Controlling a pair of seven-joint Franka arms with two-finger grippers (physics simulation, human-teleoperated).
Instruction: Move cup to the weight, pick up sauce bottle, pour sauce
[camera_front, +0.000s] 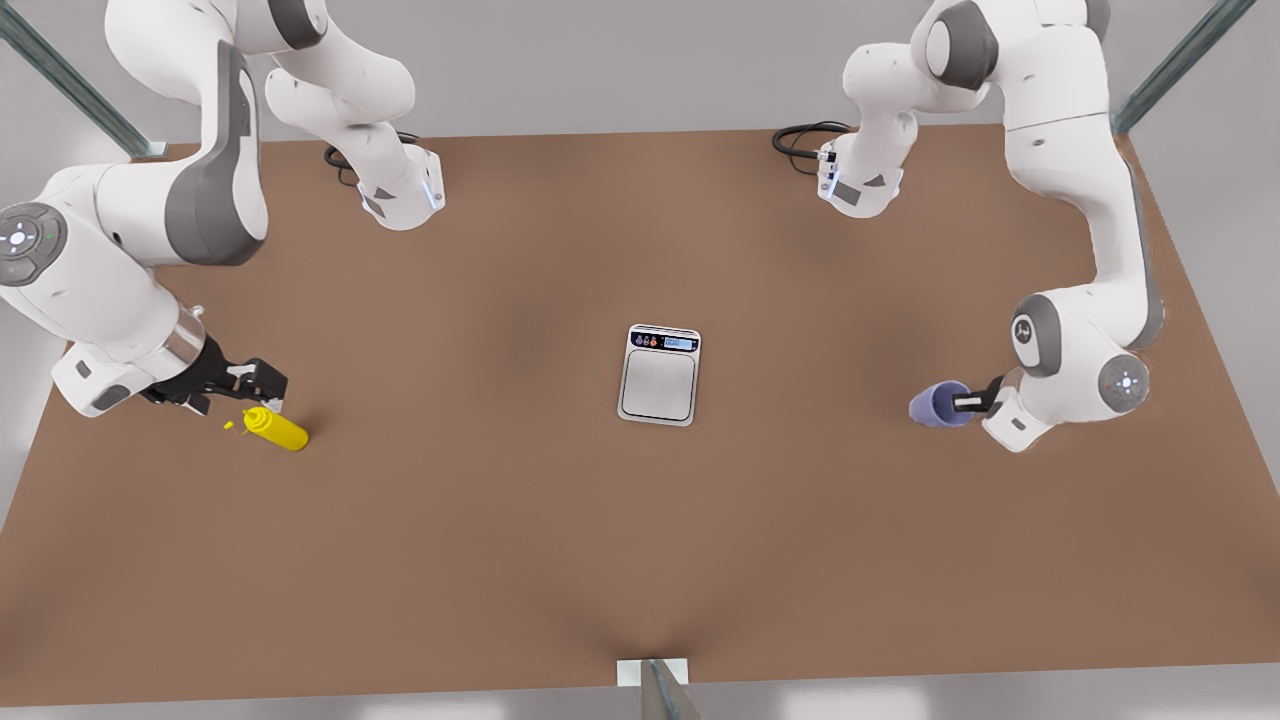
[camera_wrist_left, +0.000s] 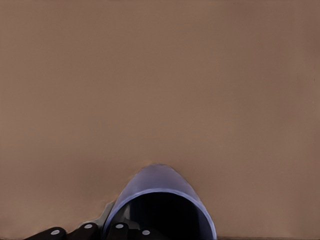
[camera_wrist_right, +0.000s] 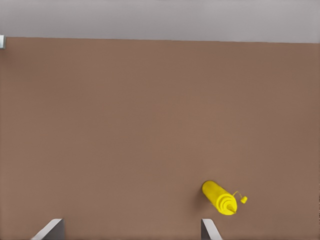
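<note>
My left gripper (camera_front: 962, 403) is at the cup (camera_front: 938, 404), on the front view's right of the scale (camera_front: 660, 374) and well apart from it. The cup is upright, its wall between my left fingers (camera_front: 968, 404). In the left wrist view the cup (camera_wrist_left: 159, 200) shows its dark open mouth toward the camera, with the dark finger parts (camera_wrist_left: 87, 231) right against its rim. I record the left fingers as closed onto the cup wall.

My right gripper (camera_front: 262, 392) is on the front view's left of the scale, also well apart from it. It hangs just above the bottle (camera_front: 276, 428), beside its nozzle end. The bottle stands upright on the table (camera_front: 480, 540), nozzle pointing up, with a small yellow cap piece (camera_front: 229, 426) just off the nozzle tip. In the right wrist view my two grey fingertips (camera_wrist_right: 50, 229) stand wide apart with nothing between them; the bottle (camera_wrist_right: 220, 196) stands beyond one fingertip, untouched.

The scale sits mid-table, display strip on its far edge in the front view, plate bare.
</note>
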